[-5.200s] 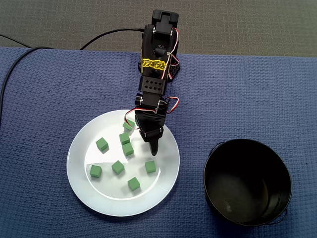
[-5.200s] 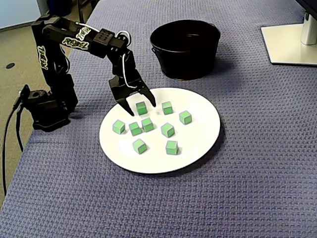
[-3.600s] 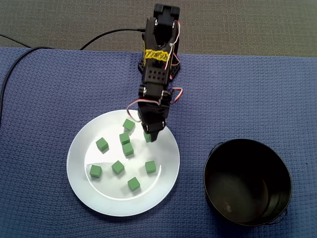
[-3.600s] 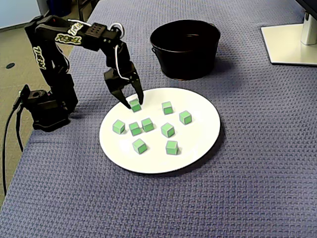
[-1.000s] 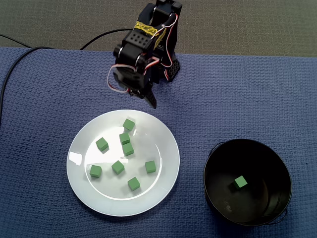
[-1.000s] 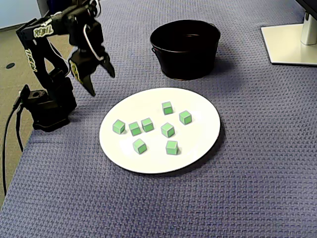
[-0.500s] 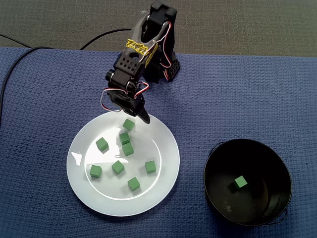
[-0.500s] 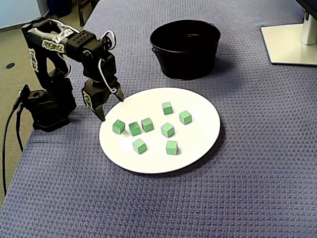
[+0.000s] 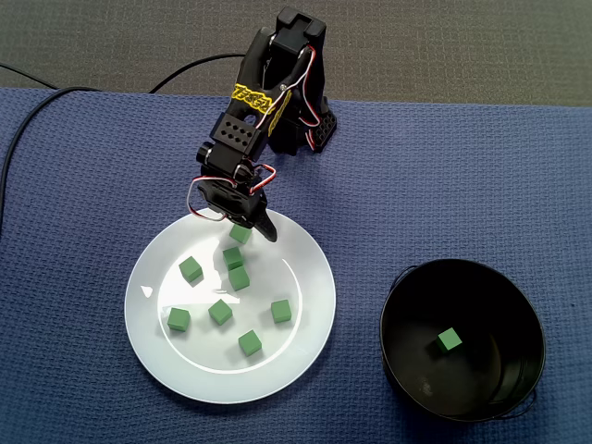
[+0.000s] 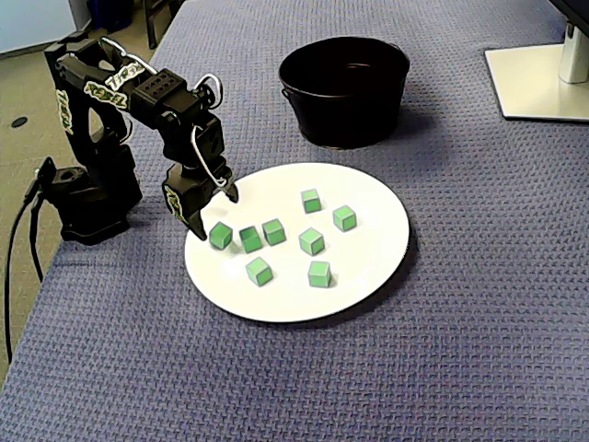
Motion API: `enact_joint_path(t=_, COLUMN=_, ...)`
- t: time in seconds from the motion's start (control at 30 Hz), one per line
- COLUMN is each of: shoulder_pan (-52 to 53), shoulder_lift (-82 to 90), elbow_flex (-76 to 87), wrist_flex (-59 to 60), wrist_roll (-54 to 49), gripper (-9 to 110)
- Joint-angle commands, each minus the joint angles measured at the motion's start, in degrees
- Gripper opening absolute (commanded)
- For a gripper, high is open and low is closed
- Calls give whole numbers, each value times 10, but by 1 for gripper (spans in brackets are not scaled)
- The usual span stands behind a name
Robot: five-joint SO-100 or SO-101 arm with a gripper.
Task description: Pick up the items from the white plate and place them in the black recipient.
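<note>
While the gripper (image 10: 213,210) hangs open over the green cube (image 10: 220,236) at the left edge of the white plate (image 10: 368,262) in a fixed view, an off-centre close could nudge it off the rim or clip the neighbour cube (image 10: 250,239).

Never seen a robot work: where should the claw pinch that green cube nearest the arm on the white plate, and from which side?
Probably from above, pinching two opposite upright faces of the nearest green cube. It lies flat on the white plate, top free, a gap from its neighbour, and the open gripper hangs over it.
</note>
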Motion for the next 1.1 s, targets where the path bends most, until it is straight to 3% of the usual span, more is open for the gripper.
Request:
enact_joint_path(t=0.0, shoulder_pan=-4, shoulder_lift=0, elbow_flex=4, wrist_flex=-25, wrist_roll=-10, gripper=33)
enact_joint_path(t=0.27, shoulder_pan=-5, shoulder_lift=-4, elbow_flex=23, wrist_flex=-59, wrist_roll=-7, gripper=30)
enact_joint_path(t=0.67, shoulder_pan=-13, shoulder_lift=4, elbow_flex=45, wrist_flex=-86, wrist_roll=11, gripper=0)
enact_joint_path(t=0.8, shoulder_pan=-17, shoulder_lift=18, elbow_flex=54, wrist_flex=-98, wrist_roll=25, gripper=0)
enact_joint_path(t=0.97, shoulder_pan=-40, shoulder_lift=91, elbow_flex=36, wrist_flex=-50, wrist_roll=94, gripper=0)
enact_joint_path(t=1.07, shoulder_pan=-81, shoulder_lift=171, elbow_flex=3, wrist_flex=-8, wrist_roll=200, gripper=0)
